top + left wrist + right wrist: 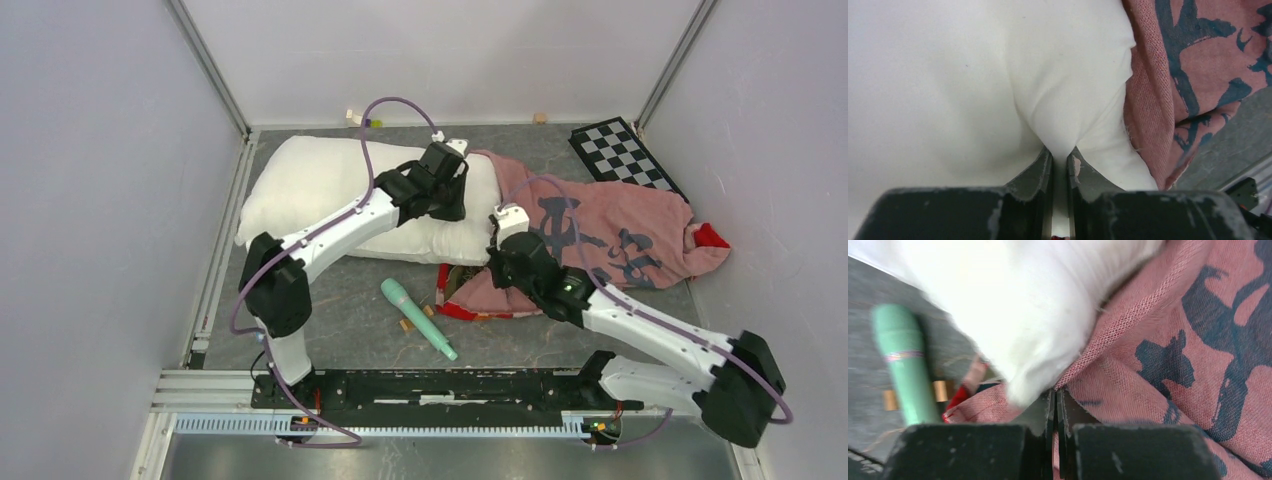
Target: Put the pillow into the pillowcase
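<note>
From above, a large, puffy white stuffed pillow (320, 185) lies on the left of the grey bench (350, 310). Its right end meets the mouth of a faded pinkish-red fabric pillowcase (620, 235) with dark brush marks, which sprawls to the right. Most of the pillow is outside, so the stuffing looks barely begun. A mint-green, microphone-shaped stick (418, 317) lies nearer the arms, apart from both.

In the left wrist view, the left tool (1060, 155) is clenched on a pinched fold of the pillow's cover, just beside the pillowcase hem. This is probably a handle for shoving that end inward.

In the right wrist view, the right tool (1055, 392) is clamped on the pillowcase rim, where the pillow's corner seems to slip under it. That hold likely anchors the mouth so the fabric does not slide along with the pillow.
</note>
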### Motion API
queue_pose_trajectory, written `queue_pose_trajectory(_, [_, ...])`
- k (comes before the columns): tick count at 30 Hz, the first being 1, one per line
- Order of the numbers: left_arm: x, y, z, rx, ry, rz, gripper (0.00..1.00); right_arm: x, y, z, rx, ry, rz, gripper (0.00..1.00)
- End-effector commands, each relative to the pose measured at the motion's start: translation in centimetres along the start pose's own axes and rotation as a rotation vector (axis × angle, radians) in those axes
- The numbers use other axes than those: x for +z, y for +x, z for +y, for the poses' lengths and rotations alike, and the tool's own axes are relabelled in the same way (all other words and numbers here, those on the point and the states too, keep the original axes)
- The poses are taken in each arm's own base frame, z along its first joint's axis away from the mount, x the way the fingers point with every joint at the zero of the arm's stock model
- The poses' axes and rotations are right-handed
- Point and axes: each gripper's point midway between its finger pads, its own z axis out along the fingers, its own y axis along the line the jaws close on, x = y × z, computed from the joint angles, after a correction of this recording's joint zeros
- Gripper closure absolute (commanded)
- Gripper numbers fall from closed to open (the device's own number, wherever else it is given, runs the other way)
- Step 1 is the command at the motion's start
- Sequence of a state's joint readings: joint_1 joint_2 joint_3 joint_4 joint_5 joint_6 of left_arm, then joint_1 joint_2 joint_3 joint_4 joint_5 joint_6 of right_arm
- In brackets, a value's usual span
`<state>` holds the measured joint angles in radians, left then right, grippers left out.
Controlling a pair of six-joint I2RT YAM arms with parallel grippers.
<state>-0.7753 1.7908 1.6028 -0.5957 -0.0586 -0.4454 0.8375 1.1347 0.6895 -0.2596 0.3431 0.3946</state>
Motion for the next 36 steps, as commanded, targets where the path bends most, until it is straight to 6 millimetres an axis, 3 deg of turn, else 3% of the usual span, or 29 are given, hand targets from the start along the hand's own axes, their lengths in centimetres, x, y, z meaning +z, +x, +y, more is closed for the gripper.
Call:
queue_pose_trajectory(1, [4.3,2.8,-2.9,-0.121,0.117,0.082,0.98,-4.5,-6.8,2.6,0.072,-0.167,-0.2,1.0])
queue_pose_trajectory(5, [7.5,5.9,-2.7,-0.237,0.116,0.116,0.97,-7.8,-9.4,5.1,0.083,-0.35,-0.304,1.0])
queue_pose_trajectory(7, [8.5,7.1,-2.6,-0.273,0.103,0.116,0.98,-8.7,-9.9,6.1,0.083,-0.416,-0.325,1.0])
queue_pose_trajectory(10, [8.8,8.5,-2.8,-0.28,0.081,0.117,0.98,-8.0,-8.4,6.3,0.078,-0.431,-0.304,1.0])
queue_pose_trajectory(13, [7.7,9.1,-2.8,-0.279,0.083,0.112,0.98,-5.3,-5.4,5.0,0.058,-0.336,-0.219,0.99])
queue_pose_trajectory(16, [5.7,9.9,-2.3,-0.295,0.086,0.11,0.95,-3.1,-3.2,1.9,0.015,-0.179,-0.13,0.78])
queue_pose_trajectory(19, [3.4,9.6,-2.0,-0.286,0.094,0.09,0.78,-3.7,-5.2,0.2,0.032,-0.151,-0.166,0.52])
queue_pose_trajectory(21, [2.0,9.0,-1.9,-0.268,0.092,0.071,0.58,-4.7,-7.6,-0.5,0.029,-0.132,-0.212,0.44])
queue_pose_trajectory(26, [-1.3,5.9,-2.8,-0.207,0.126,0.015,0.38,-6.3,-12.2,-1.5,0.019,-0.069,-0.273,0.35])
queue_pose_trajectory(32, [-5.6,-0.5,-2.6,-0.158,0.101,-0.127,0.24,-4.4,-16.3,-4.2,0.03,0.046,-0.274,0.35])
queue_pose_trajectory(36, [-7.8,-4.9,-0.4,-0.165,0.049,-0.222,0.08,-2.1,-19.0,-5.5,0.043,0.079,-0.265,0.36])
